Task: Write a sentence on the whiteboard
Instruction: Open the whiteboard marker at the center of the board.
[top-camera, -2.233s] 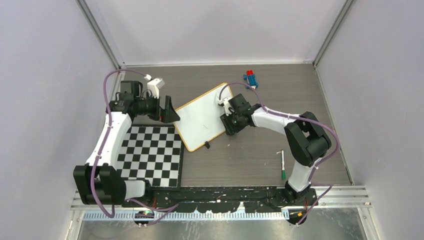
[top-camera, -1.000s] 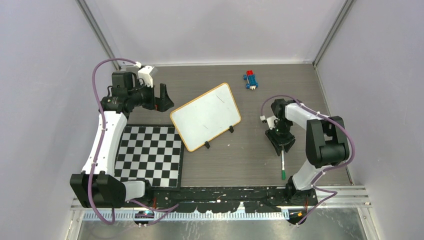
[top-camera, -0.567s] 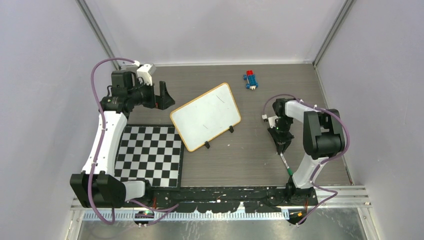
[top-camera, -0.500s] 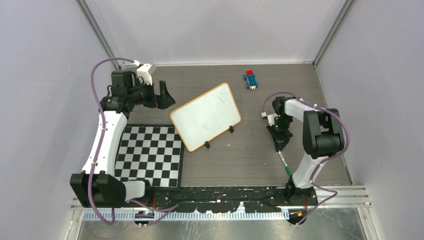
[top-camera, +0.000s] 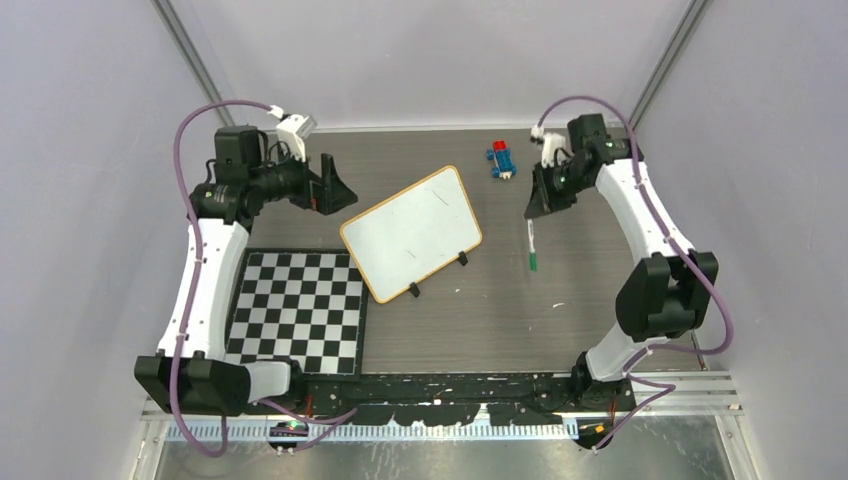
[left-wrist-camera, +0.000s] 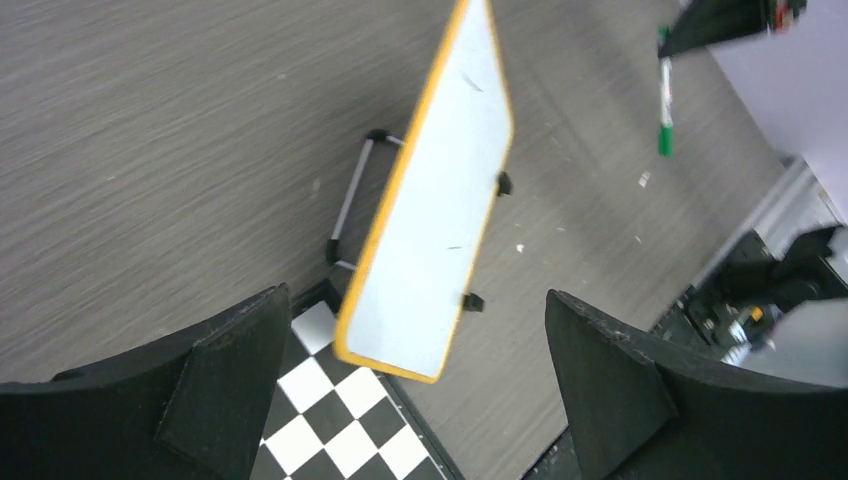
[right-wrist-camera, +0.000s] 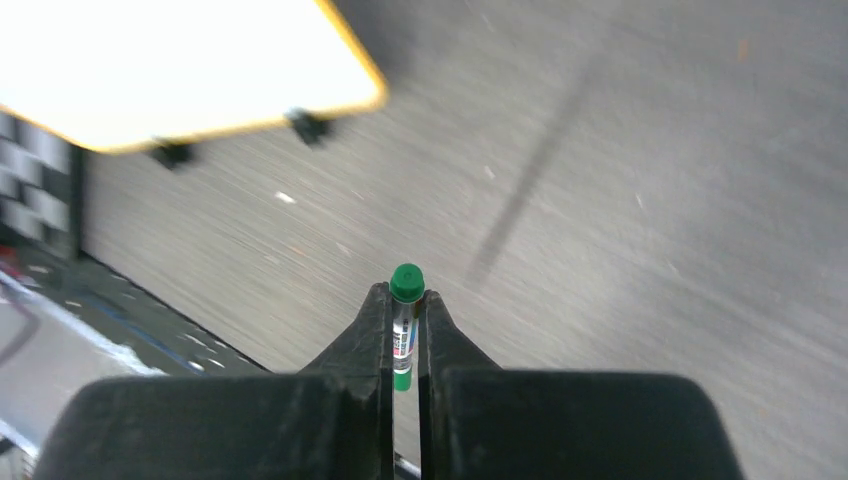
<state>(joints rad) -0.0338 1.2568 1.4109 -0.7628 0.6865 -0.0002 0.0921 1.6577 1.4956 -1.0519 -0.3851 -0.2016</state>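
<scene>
The whiteboard (top-camera: 412, 233) stands tilted on its black feet at mid-table, orange-framed; its white face shows only a few faint specks, and no sentence is on it. My right gripper (top-camera: 534, 207) hovers to the right of the board, shut on a green-capped marker (top-camera: 531, 246) that hangs down from the fingers above the table. In the right wrist view the marker (right-wrist-camera: 406, 300) sits pinched between the fingertips, with the whiteboard (right-wrist-camera: 180, 70) at upper left. My left gripper (top-camera: 335, 190) is wide open beside the board's far left corner, and the whiteboard (left-wrist-camera: 440, 220) lies ahead of it.
A black-and-white checkerboard mat (top-camera: 300, 310) lies at the near left, touching the board's near corner. A small blue and red block toy (top-camera: 502, 158) sits at the far side. A white scrap (top-camera: 557, 304) lies on the wood-grain table. Grey walls close in on three sides.
My right gripper shut on the marker lying at the near right, lifted it and carried it to mid-table, to the right of the board. The left arm shifted only slightly.
</scene>
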